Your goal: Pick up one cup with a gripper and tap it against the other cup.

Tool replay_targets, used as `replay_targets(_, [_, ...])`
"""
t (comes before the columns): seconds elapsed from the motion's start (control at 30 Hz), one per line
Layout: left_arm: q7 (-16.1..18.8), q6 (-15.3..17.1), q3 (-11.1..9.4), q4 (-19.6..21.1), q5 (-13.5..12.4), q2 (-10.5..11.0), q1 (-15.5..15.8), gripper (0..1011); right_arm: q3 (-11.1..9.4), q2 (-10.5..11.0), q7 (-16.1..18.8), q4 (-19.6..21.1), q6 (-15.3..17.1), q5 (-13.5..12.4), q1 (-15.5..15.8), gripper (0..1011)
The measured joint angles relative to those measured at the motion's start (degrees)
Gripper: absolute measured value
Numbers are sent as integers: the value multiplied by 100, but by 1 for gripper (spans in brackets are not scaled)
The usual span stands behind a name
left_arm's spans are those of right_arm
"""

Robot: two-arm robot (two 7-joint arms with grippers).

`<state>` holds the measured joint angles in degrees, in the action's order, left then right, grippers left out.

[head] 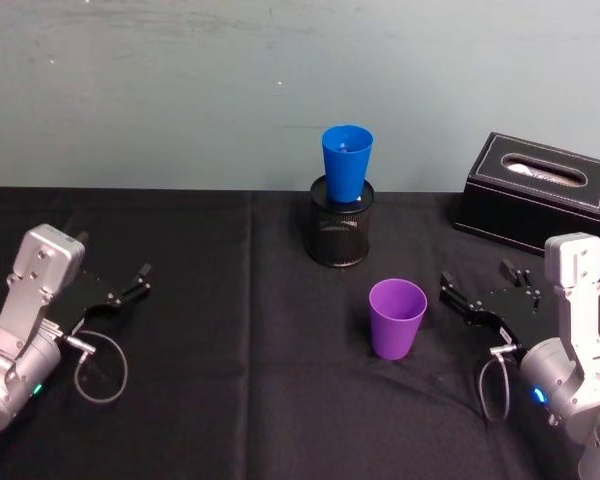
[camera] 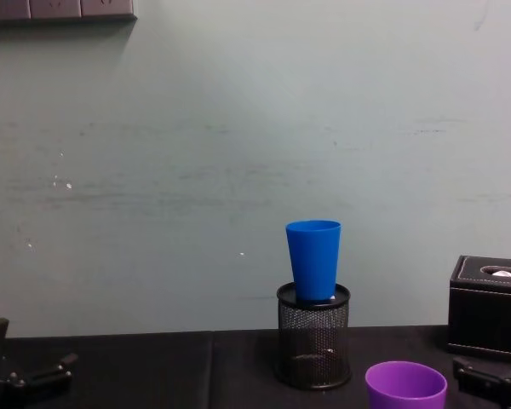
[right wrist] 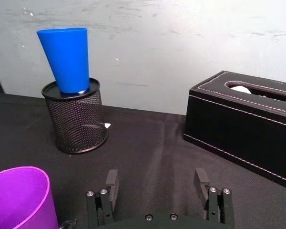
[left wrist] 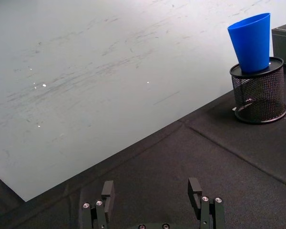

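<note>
The purple cup [head: 397, 317] stands upright, mouth up, on the black table [head: 230, 400], just beside the right gripper [head: 450, 291], whose fingers are apart. The blue cup [head: 346, 164] stands upright in the mesh holder [head: 339, 235]. The left gripper [head: 140, 281] rests with its fingers apart.

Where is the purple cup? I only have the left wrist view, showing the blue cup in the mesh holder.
Observer: The purple cup stands upright, nearer the robot than the holder and slightly to its right.
Operator: Is anything holding it?
Observer: No. The right end effector is open just right of the cup, apart from it.
Operator: Anything else on that side?
Observer: A black tissue box at the far right, by the wall.
</note>
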<state>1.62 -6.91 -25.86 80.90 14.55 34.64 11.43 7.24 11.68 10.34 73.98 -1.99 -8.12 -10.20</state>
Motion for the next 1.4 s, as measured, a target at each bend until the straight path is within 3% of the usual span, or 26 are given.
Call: replay_targets(1.4, [0,0,0,0,0,0,0,1011,7,5,24,7,-13,-1,3,1003])
